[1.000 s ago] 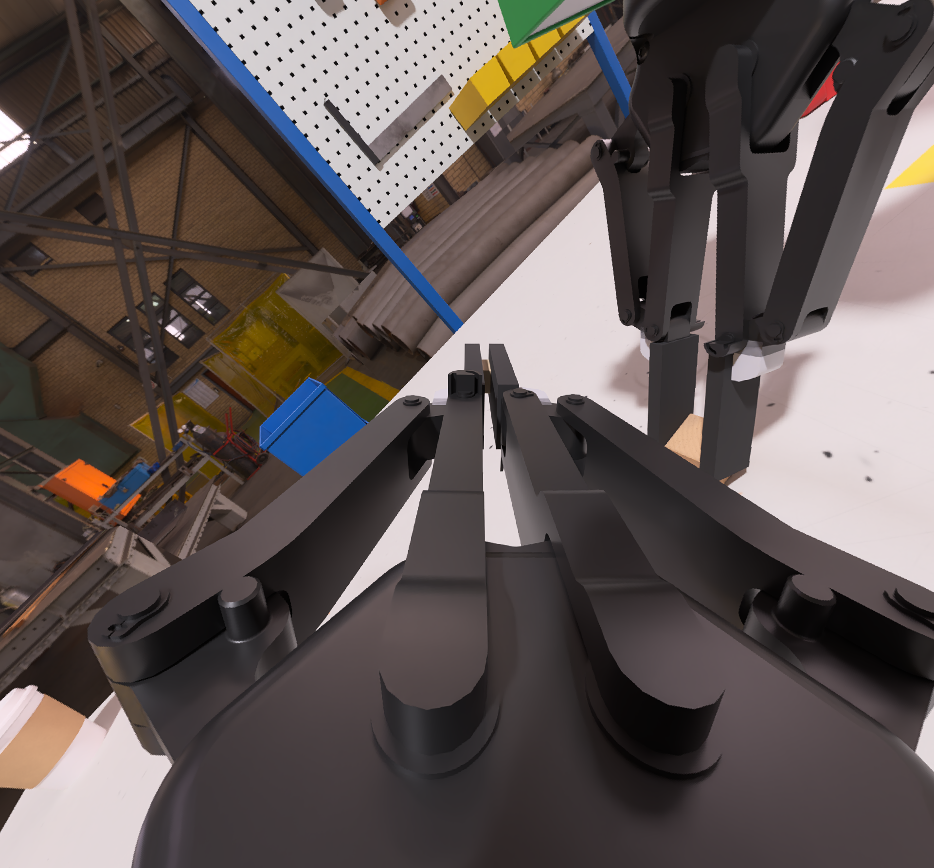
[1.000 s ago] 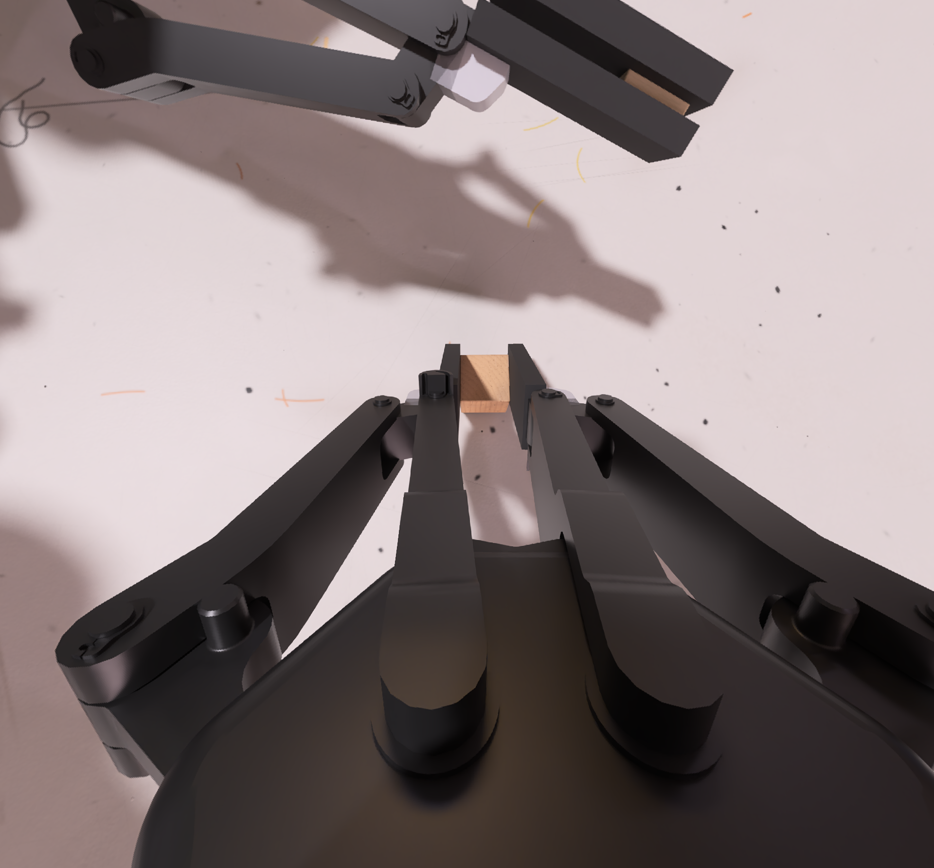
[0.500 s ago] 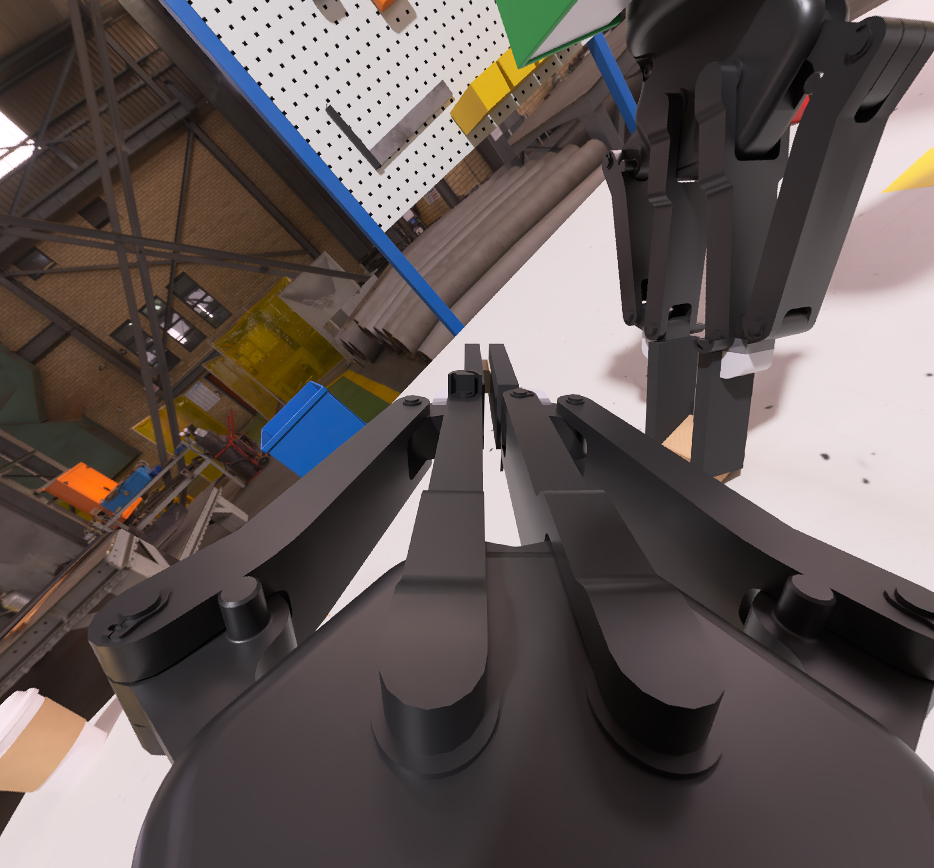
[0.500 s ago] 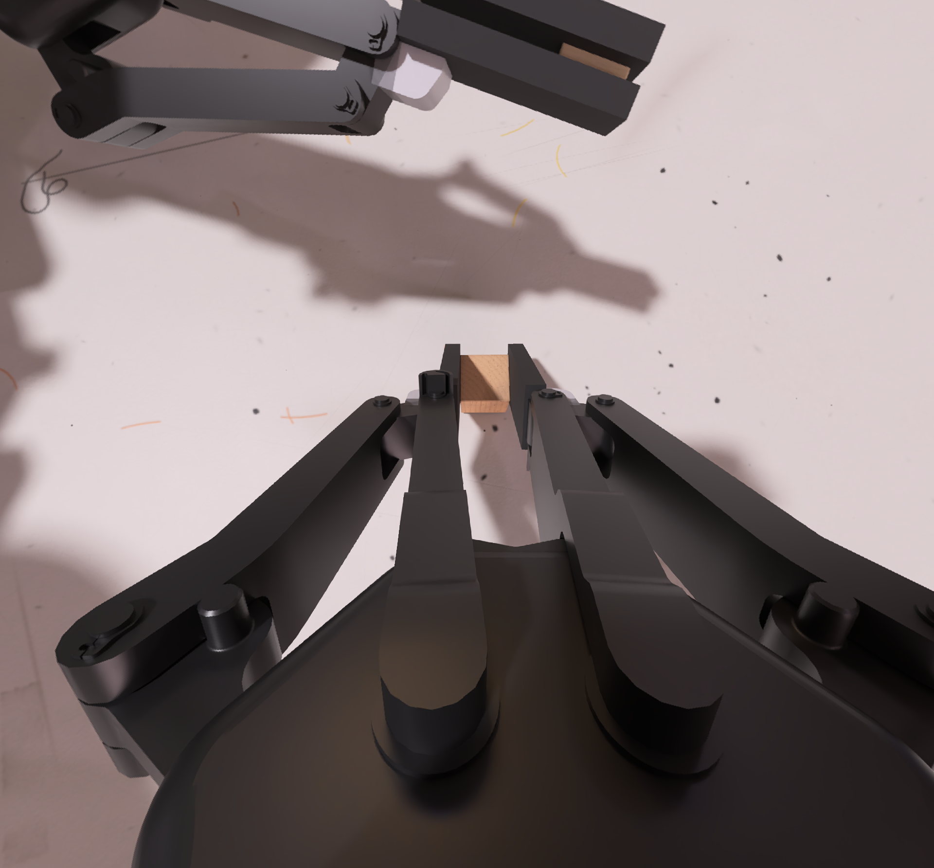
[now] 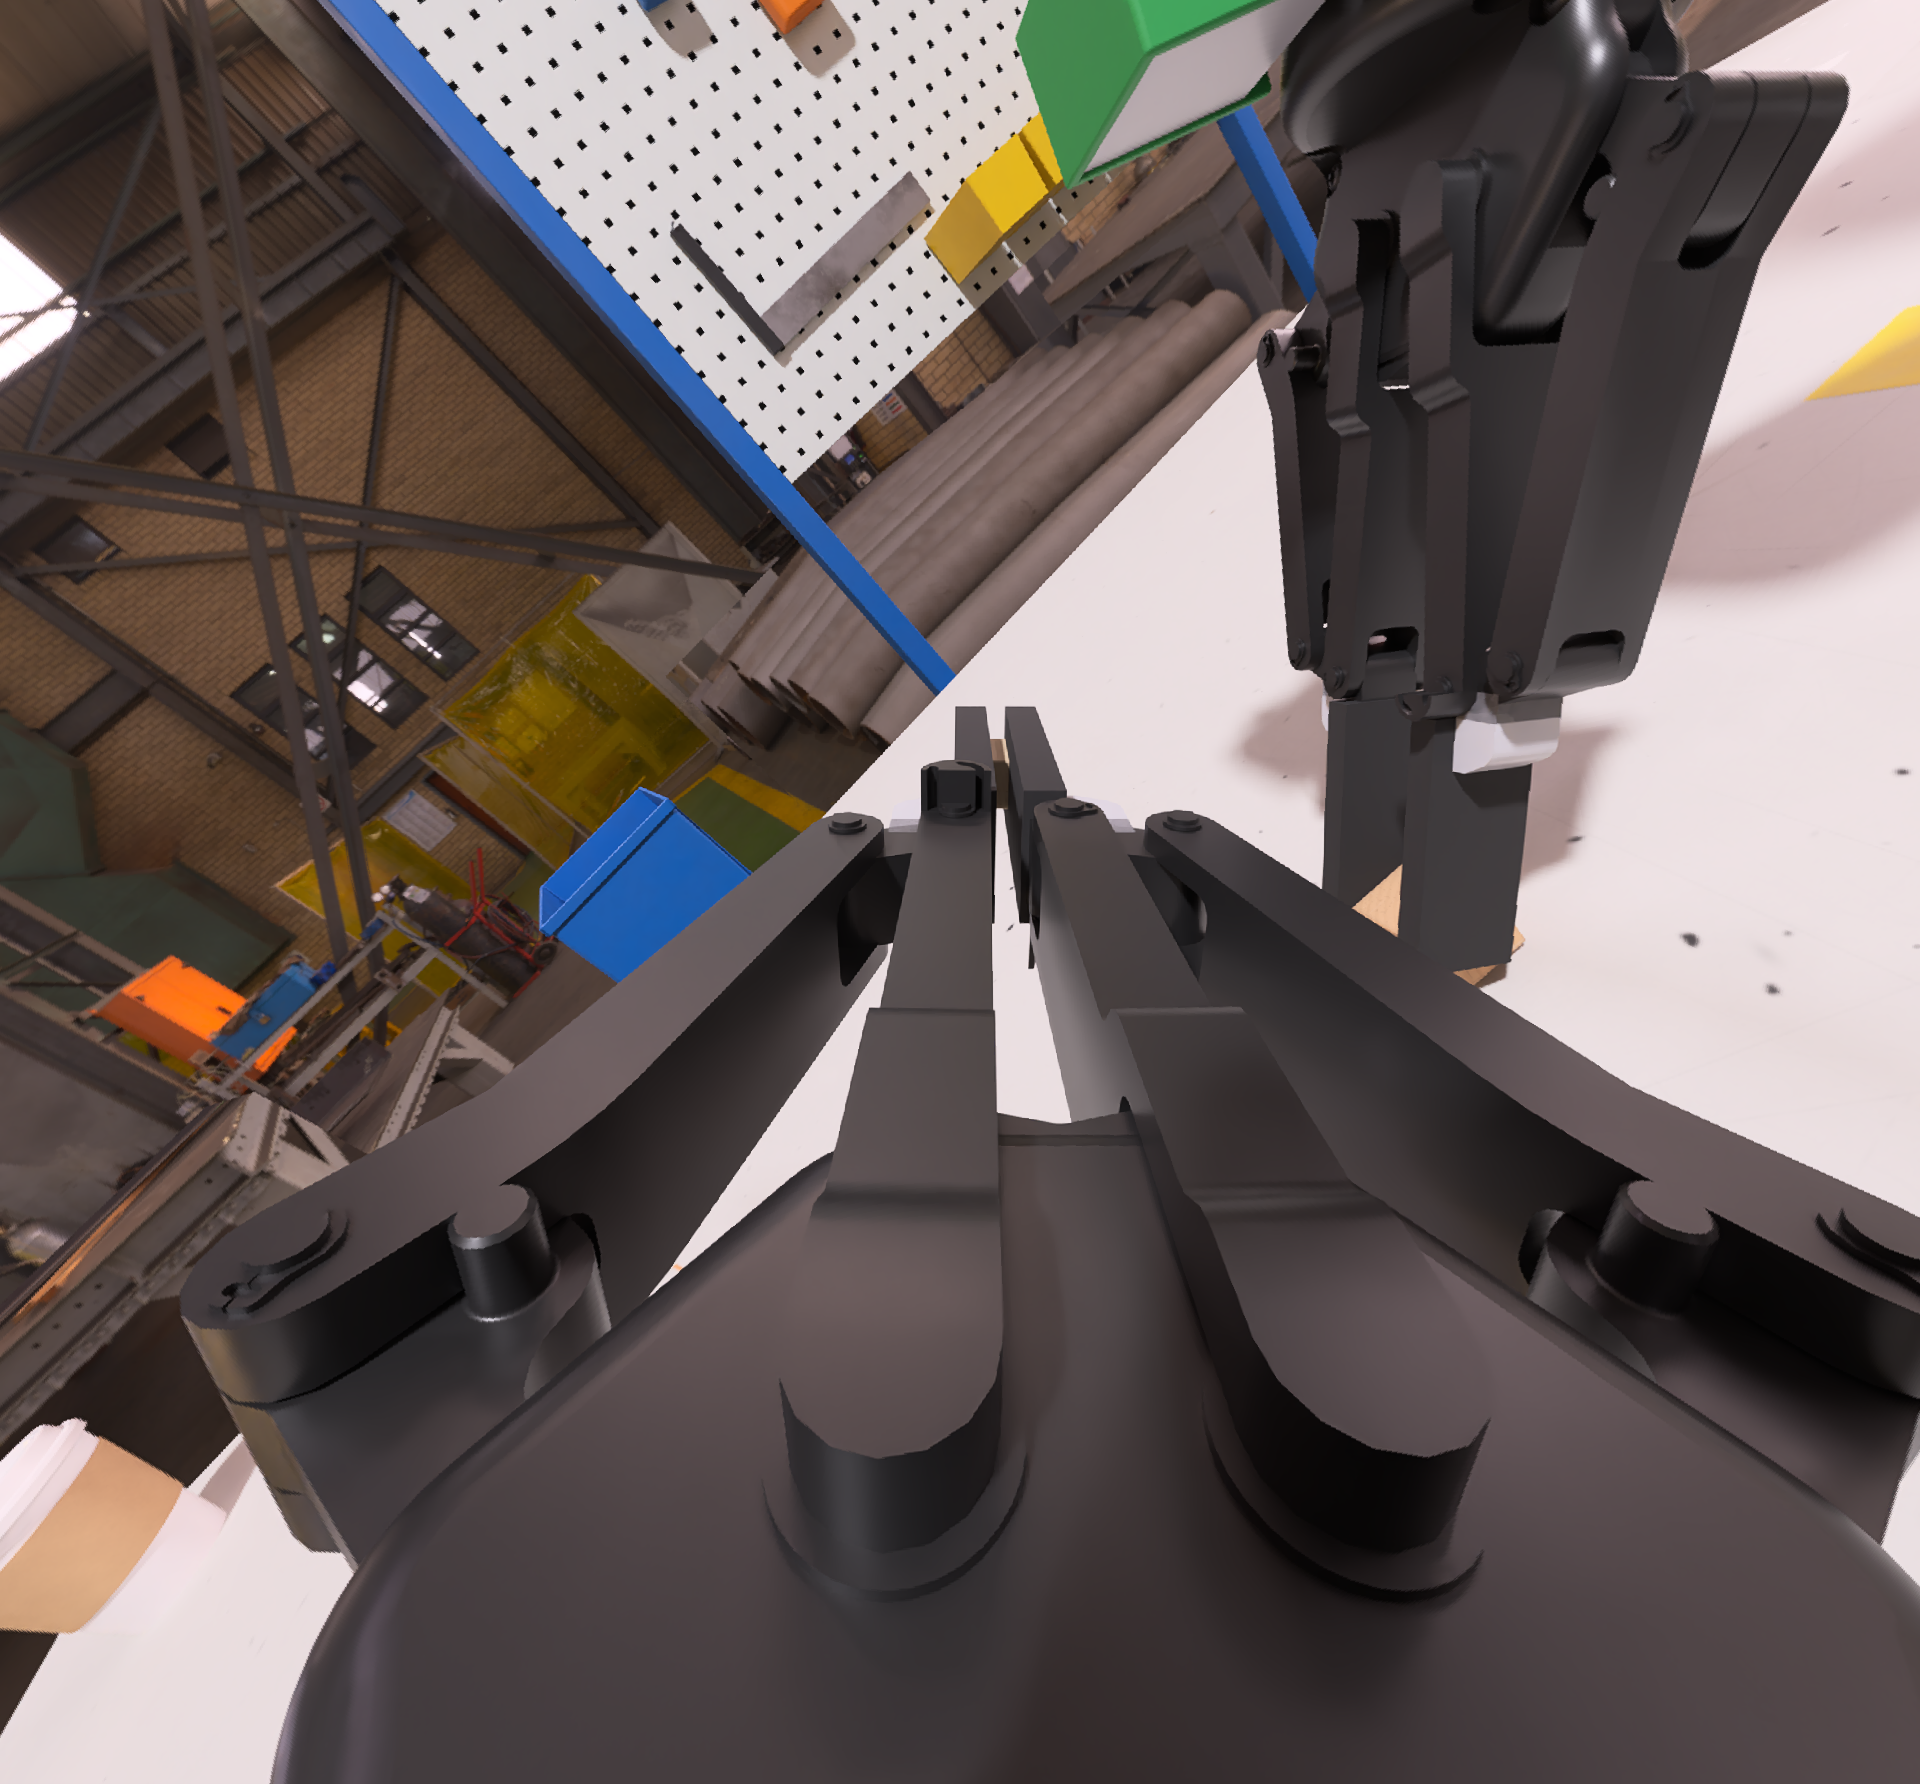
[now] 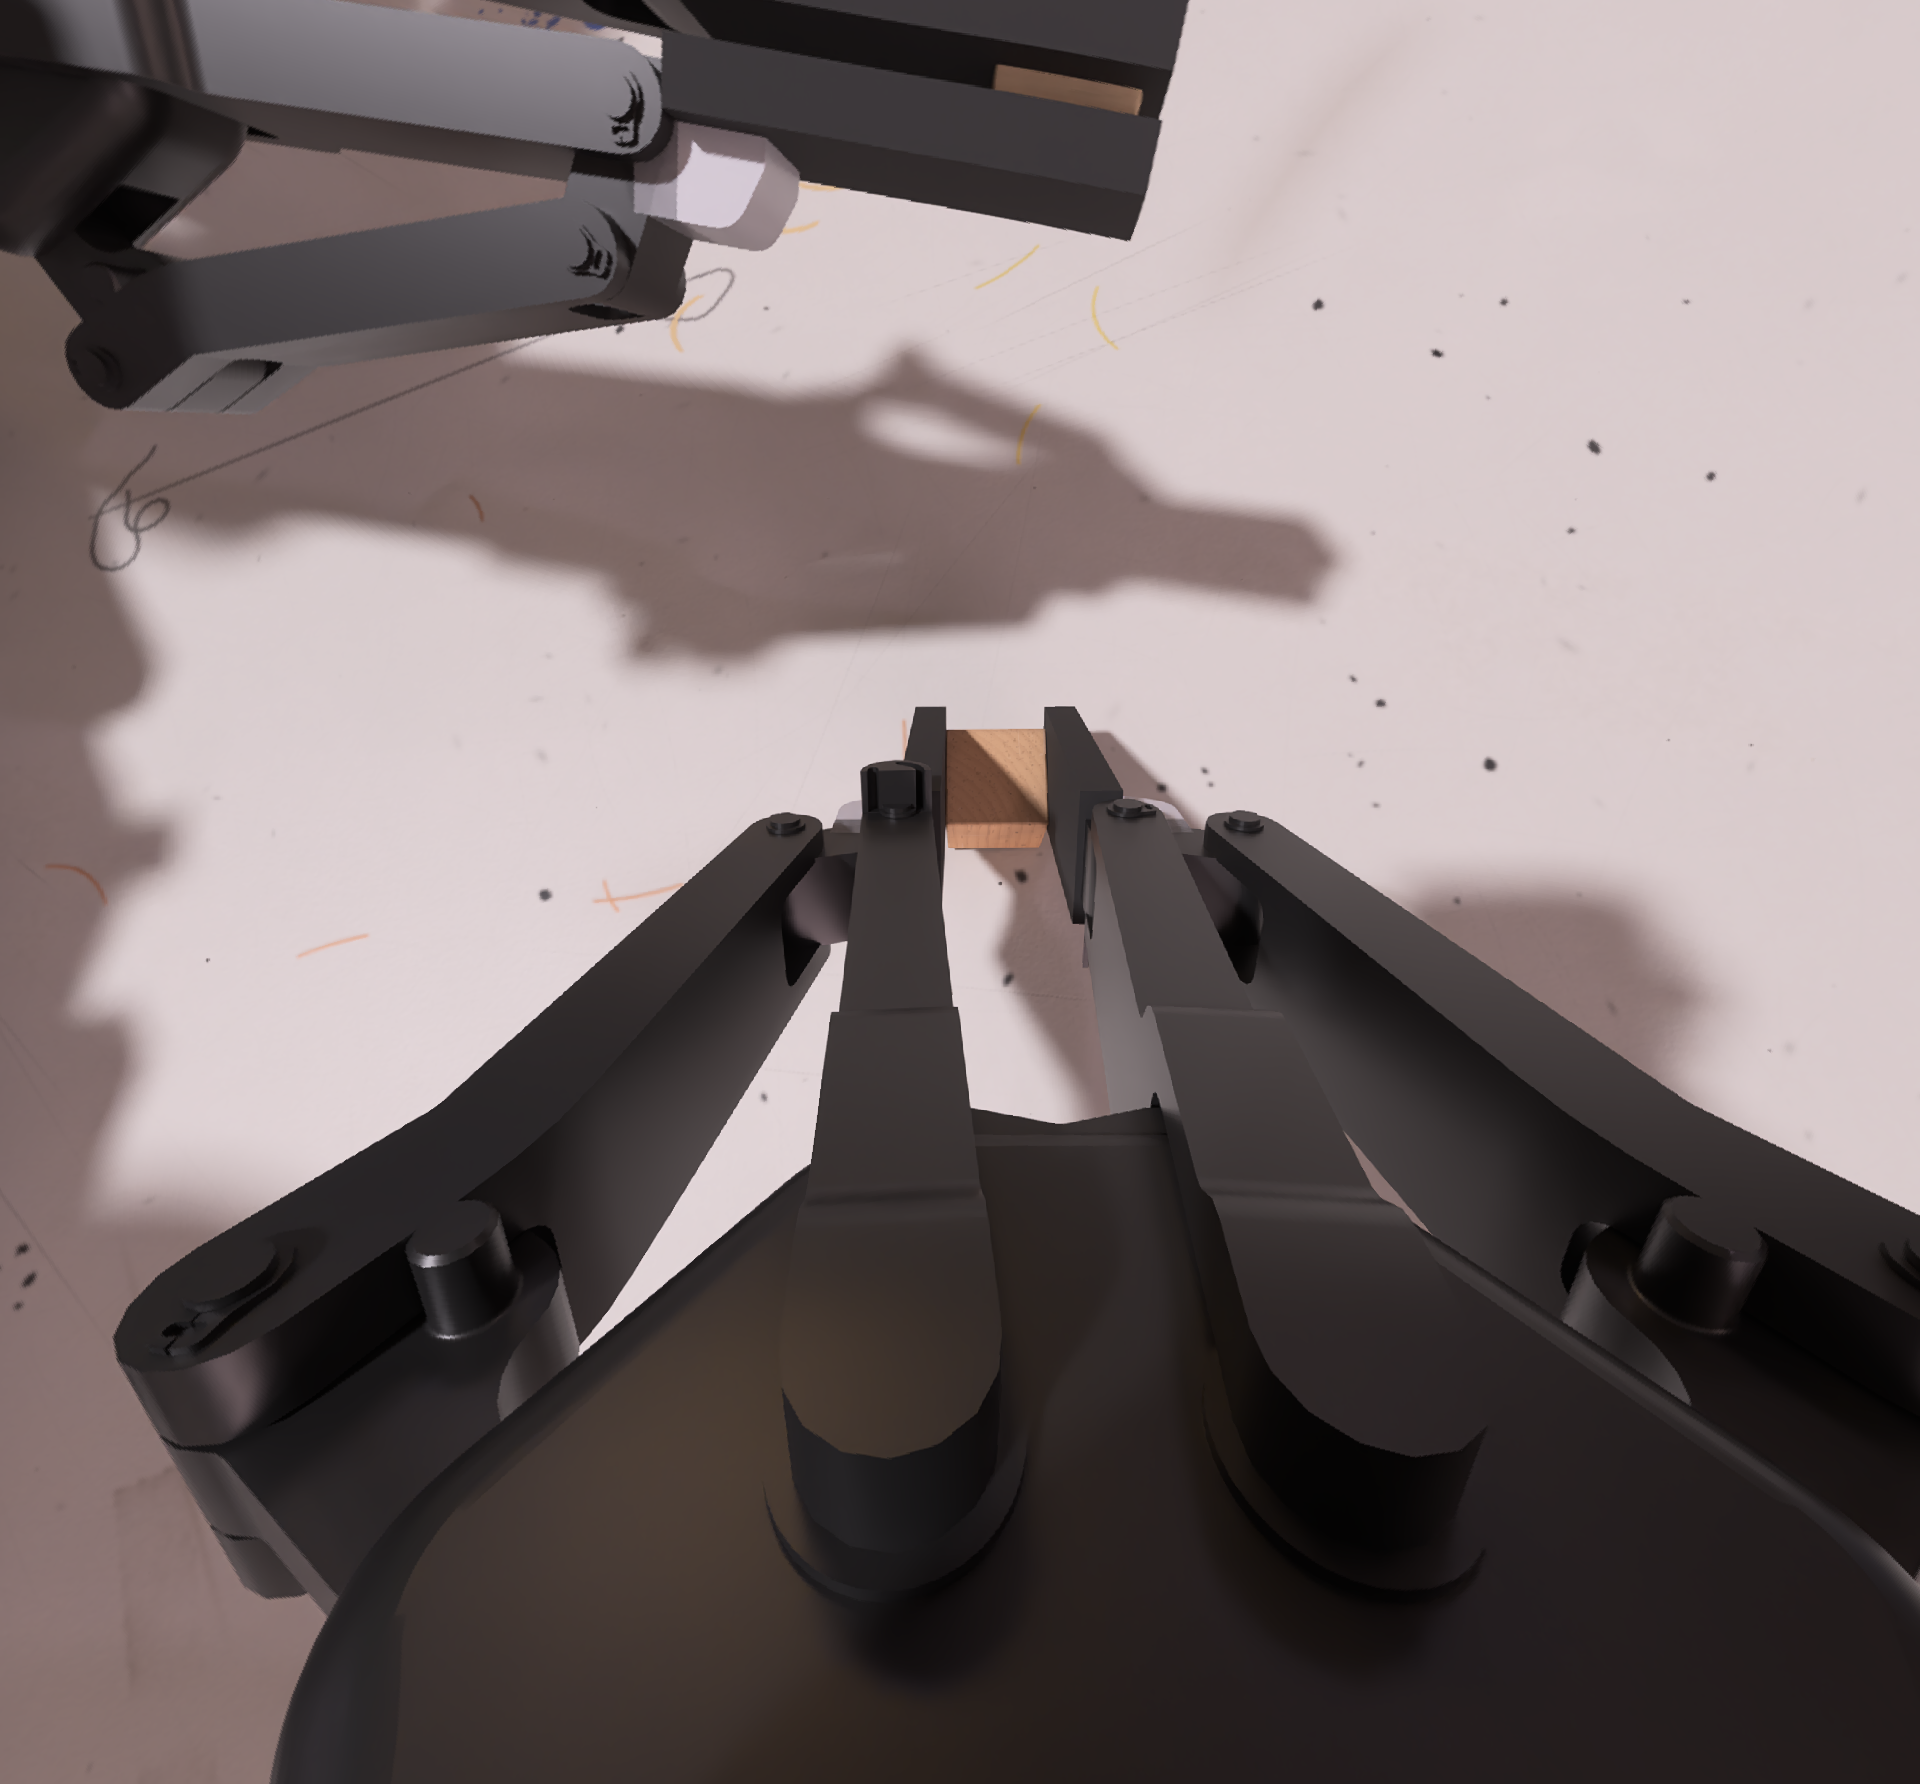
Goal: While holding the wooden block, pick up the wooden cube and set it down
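Left wrist view: the black two-finger left gripper (image 5: 995,747) is squeezing down almost completely, its jaws nearly together, and a thin pale wooden block (image 5: 998,750) is peeking out as a sliver between the tips. It is hanging over the white table (image 5: 1714,1059), tilted toward a white perforated pegboard with a blue frame (image 5: 644,134). To the right, the black right gripper (image 5: 1423,945) is pointing straight down, and the light tan wooden cube (image 5: 1377,900) is showing between its fingers, right at the table surface; whether it is touching the table I cannot tell.

Right wrist view: the right gripper (image 6: 994,778) is clamping the wooden cube (image 6: 994,784), jaws partly closed and pressing its two opposite sides, the speckled white table (image 6: 1558,591) below. Up top, the left gripper (image 6: 1148,87) is reaching in from the left, pinching the wooden block (image 6: 1065,87) near its fingertips and casting a long shadow on the table.
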